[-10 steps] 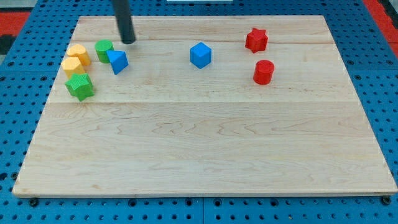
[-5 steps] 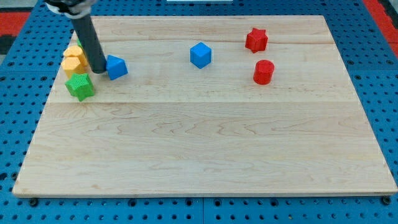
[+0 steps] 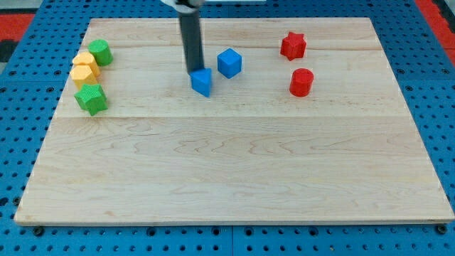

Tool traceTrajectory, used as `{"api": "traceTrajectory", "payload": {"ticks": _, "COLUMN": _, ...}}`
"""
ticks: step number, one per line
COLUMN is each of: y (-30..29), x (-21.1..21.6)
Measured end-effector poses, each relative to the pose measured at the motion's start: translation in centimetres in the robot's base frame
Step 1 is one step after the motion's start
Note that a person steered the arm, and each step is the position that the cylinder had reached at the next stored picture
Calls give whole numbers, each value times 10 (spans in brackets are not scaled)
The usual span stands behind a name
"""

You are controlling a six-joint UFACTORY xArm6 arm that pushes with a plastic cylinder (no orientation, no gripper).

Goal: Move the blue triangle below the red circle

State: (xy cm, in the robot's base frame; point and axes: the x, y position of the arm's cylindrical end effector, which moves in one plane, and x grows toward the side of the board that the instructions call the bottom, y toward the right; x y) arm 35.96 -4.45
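Observation:
The blue triangle (image 3: 202,82) lies on the wooden board (image 3: 227,171), left of centre near the view's top. My tip (image 3: 193,71) touches its upper left side. The red circle (image 3: 301,82) stands to the view's right of the triangle, at about the same height, well apart from it. A blue cube (image 3: 229,62) sits just up and right of the triangle.
A red star (image 3: 293,45) is above the red circle. At the view's left edge are a green cylinder (image 3: 100,52), two yellow blocks (image 3: 84,68) and a green star (image 3: 92,98).
My tip swept from the left cluster to the right, pushing the blue triangle rightwards to beside the blue cube. The green cylinder now sits further up and left.

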Motion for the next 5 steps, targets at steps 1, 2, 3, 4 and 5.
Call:
{"api": "traceTrajectory", "payload": {"ticks": 1, "y": 0, "x": 12}}
{"api": "traceTrajectory", "payload": {"ticks": 2, "y": -40, "x": 15}}
{"api": "traceTrajectory", "payload": {"ticks": 3, "y": 0, "x": 26}}
{"api": "traceTrajectory", "payload": {"ticks": 4, "y": 72, "x": 40}}
{"api": "traceTrajectory", "payload": {"ticks": 5, "y": 110, "x": 47}}
